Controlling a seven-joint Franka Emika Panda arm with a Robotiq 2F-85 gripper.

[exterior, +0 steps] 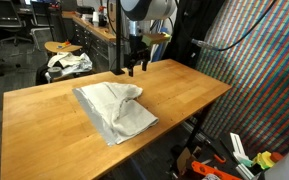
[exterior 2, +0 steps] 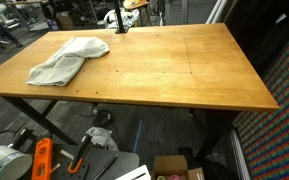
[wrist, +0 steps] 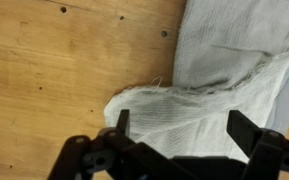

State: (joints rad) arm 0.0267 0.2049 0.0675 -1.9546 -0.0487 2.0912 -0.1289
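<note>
A crumpled white-grey cloth (exterior: pixel 114 108) lies on the wooden table (exterior: pixel 44 110); it shows near the far left corner in an exterior view (exterior 2: pixel 69 60). My gripper (exterior: pixel 134 68) hangs above the cloth's far end, open, with nothing between its fingers. In the wrist view the gripper (wrist: pixel 184 125) looks down on a folded edge of the cloth (wrist: pixel 224 60). Both dark fingertips (wrist: pixel 122 120) stand wide apart over the fabric, and they do not touch it. In an exterior view the gripper (exterior 2: pixel 121 26) is small at the table's far edge.
A stool (exterior: pixel 69 62) piled with fabric stands behind the table, next to a workbench (exterior: pixel 94 25). A patterned curtain (exterior: pixel 259 50) hangs at one side. In front of the table lie an orange tool (exterior 2: pixel 41 158) and a cardboard box (exterior 2: pixel 179 168).
</note>
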